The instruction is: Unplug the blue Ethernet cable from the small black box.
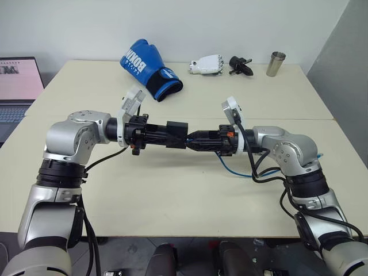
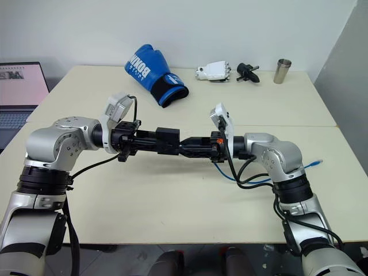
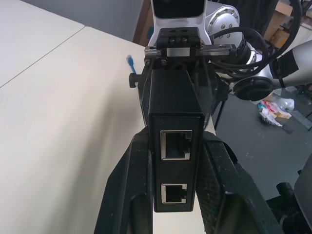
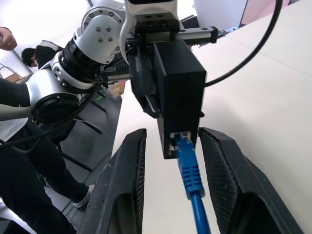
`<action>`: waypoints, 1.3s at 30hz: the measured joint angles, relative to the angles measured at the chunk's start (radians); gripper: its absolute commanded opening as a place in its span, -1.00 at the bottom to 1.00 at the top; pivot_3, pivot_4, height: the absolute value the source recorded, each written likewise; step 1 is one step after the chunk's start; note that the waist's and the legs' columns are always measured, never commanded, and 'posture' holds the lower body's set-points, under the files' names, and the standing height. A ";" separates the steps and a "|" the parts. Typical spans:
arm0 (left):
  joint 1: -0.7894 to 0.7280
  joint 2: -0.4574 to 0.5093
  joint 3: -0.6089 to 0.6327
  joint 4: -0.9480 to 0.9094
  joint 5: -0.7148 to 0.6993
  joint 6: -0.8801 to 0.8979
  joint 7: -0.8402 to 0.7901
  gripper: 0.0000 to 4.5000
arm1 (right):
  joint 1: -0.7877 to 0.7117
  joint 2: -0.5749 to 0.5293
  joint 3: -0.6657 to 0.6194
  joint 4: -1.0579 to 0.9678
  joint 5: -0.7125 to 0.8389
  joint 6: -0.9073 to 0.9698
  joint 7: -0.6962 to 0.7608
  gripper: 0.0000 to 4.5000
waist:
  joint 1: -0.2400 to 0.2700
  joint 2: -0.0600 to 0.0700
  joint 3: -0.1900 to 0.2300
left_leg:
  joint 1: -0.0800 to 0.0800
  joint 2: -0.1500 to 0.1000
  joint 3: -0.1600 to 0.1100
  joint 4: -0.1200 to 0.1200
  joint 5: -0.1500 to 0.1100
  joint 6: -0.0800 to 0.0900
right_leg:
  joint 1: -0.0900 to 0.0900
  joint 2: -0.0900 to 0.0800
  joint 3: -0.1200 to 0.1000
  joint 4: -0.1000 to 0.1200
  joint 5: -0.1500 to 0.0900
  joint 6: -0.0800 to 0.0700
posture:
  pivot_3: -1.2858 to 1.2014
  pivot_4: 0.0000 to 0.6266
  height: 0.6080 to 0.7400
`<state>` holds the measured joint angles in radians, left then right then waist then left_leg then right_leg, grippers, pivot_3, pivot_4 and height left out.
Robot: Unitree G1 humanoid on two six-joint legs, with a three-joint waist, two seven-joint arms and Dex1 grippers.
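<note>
My left gripper (image 1: pixel 164 135) is shut on the small black box (image 1: pixel 176 133) and holds it level above the table. In the left wrist view the box (image 3: pixel 175 122) sits between the fingers with two empty ports facing the camera. The blue Ethernet cable (image 4: pixel 189 170) is plugged into the port on the box's far side (image 4: pixel 180 92). My right gripper (image 4: pixel 174 134) is open, one finger on each side of the plug and a gap at both. The cable (image 1: pixel 233 169) hangs down to the table, its loose end (image 2: pixel 313 164) lying at the right.
At the back of the table (image 1: pixel 172 195) lie a blue boxing glove (image 1: pixel 150 70), a white robotic hand (image 1: pixel 207 65), a black part (image 1: pixel 240 65) and a metal cup (image 1: pixel 276 64). A laptop (image 1: pixel 17 86) stands off the left edge. People (image 4: pixel 19 122) stand beside the table.
</note>
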<state>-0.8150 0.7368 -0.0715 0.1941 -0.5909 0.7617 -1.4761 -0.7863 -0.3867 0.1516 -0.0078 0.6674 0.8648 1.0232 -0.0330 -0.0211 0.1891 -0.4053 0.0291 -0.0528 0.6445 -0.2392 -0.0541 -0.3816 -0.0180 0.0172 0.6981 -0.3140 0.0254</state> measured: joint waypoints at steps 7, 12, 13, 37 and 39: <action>0.000 0.000 0.000 0.000 0.000 0.000 0.001 -0.65 | 0.000 -0.010 0.012 -0.002 -0.016 -0.002 0.005 -0.23 | 0.000 0.000 0.000 | 0.000 0.000 0.000 0.000 0.000 0.000 | 0.000 0.000 0.000 0.000 0.000 0.000 | 0.03 -0.52 1.00; 0.000 0.000 0.000 0.000 0.000 0.000 0.002 -0.65 | 0.001 -0.007 0.012 0.018 -0.021 -0.005 0.005 -0.23 | 0.000 0.000 0.000 | -0.001 0.000 0.000 0.000 0.000 0.000 | -0.002 0.000 0.000 0.000 0.000 0.000 | 0.03 -0.52 1.00; 0.000 0.000 0.000 0.000 0.000 0.000 0.002 -0.65 | 0.001 -0.006 0.012 0.020 -0.021 -0.005 0.005 -0.23 | 0.000 0.000 0.000 | -0.002 0.000 0.000 0.000 0.000 0.000 | -0.002 0.000 0.000 0.000 0.000 0.000 | 0.03 -0.52 1.00; 0.001 0.000 -0.004 -0.004 0.000 0.002 -0.019 -0.65 | 0.001 -0.009 0.009 0.030 -0.014 0.017 0.047 -0.97 | 0.000 0.000 0.000 | -0.004 0.000 0.000 0.000 0.000 0.000 | -0.004 0.000 0.000 0.001 0.000 0.000 | 0.03 -0.52 1.00; 0.002 0.001 -0.005 -0.009 0.000 0.002 -0.021 -0.65 | 0.001 -0.013 0.009 0.030 -0.012 0.019 0.053 -0.97 | 0.000 0.000 0.000 | -0.004 0.000 0.000 0.000 0.000 0.000 | -0.004 0.000 0.000 0.000 0.000 0.000 | 0.03 -0.52 1.00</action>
<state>-0.8125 0.7376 -0.0763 0.1852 -0.5907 0.7638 -1.4975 -0.7857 -0.3995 0.1610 0.0219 0.6551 0.8834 1.0764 -0.0331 -0.0211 0.1891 -0.4091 0.0292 -0.0528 0.6447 -0.2392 -0.0542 -0.3858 -0.0180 0.0172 0.6986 -0.3139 0.0254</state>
